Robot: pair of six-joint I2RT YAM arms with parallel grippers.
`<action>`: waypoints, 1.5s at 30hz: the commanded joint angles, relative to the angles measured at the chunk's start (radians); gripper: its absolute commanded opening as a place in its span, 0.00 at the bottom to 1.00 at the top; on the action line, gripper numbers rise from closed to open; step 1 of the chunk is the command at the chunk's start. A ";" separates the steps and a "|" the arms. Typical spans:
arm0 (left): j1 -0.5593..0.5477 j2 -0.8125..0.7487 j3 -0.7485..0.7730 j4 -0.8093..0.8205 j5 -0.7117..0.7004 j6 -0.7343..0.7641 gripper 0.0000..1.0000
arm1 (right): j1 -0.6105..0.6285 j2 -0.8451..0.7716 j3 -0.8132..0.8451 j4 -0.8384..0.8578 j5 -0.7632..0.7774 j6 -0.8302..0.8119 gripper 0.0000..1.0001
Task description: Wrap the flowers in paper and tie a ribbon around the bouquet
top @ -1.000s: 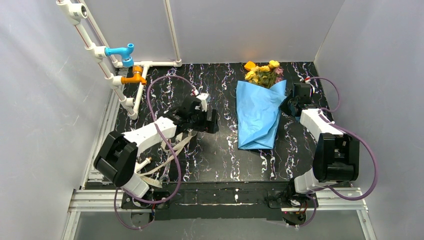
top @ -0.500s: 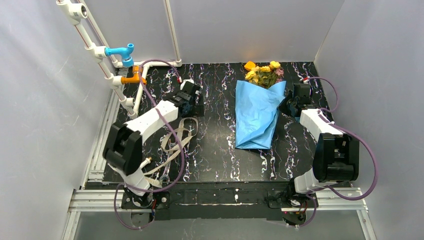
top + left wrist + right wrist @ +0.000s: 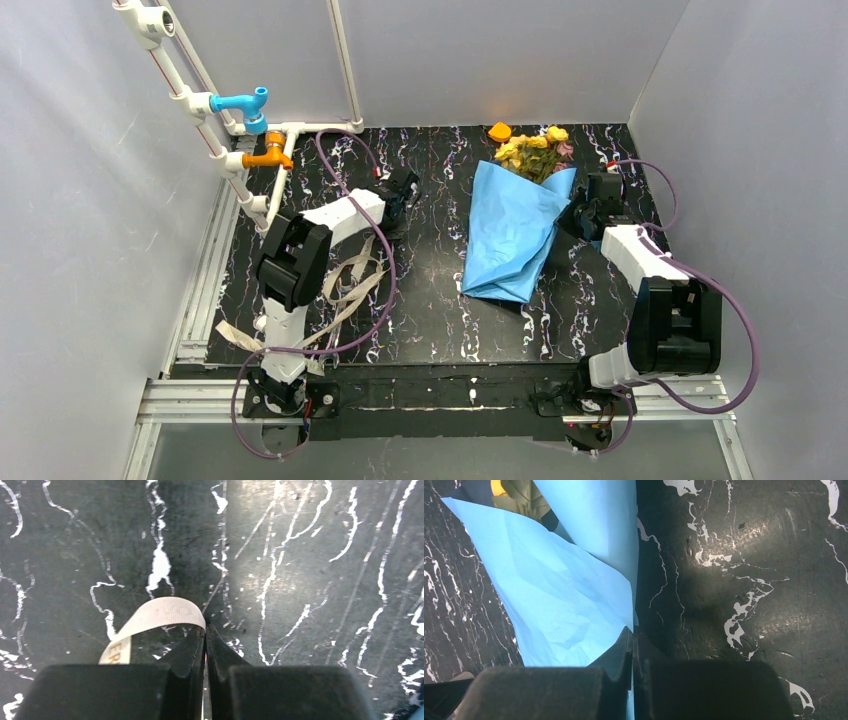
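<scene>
Lying on the black marbled table (image 3: pixel 430 310), the bouquet (image 3: pixel 512 225) sits right of centre, its narrow end pointing near and slightly left and its open mouth turned toward the far wall. The flowers (image 3: pixel 535 152), mostly yellow with a few pinkish heads, spill out of that far end, and one loose orange object (image 3: pixel 499 131) rests on the table just left of them, apart from the bunch. The paper (image 3: pixel 564 595) is light blue and creased, folded loosely over the stems. The right gripper (image 3: pixel 632 632) is at the bouquet's right side near the mouth, its jaws clenched on the paper's edge, a sliver of blue showing in the seam between them. Well apart on the left, the left gripper (image 3: pixel 205 627) hovers low over bare table toward the far side, jaws pressed together on the ribbon (image 3: pixel 160 612), which comes out of the seam and curls back over the left finger. From above, the rest of the beige ribbon trails in slack loops under the left arm toward the near-left corner. White pipes (image 3: pixel 190 95) with a blue tap (image 3: pixel 243 103) and an orange tap (image 3: pixel 265 157) run along the far-left edge.
</scene>
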 commanded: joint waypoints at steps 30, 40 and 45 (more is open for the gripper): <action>-0.230 -0.074 0.278 0.273 0.467 0.324 0.98 | -0.070 -0.032 0.072 0.033 0.298 -0.182 0.01; -0.199 0.276 0.538 0.384 0.503 0.073 0.98 | -0.070 -0.125 0.071 -0.040 0.511 -0.229 0.01; -0.207 0.485 0.782 0.370 0.632 -0.019 0.98 | -0.070 -0.164 0.064 -0.067 0.503 -0.235 0.01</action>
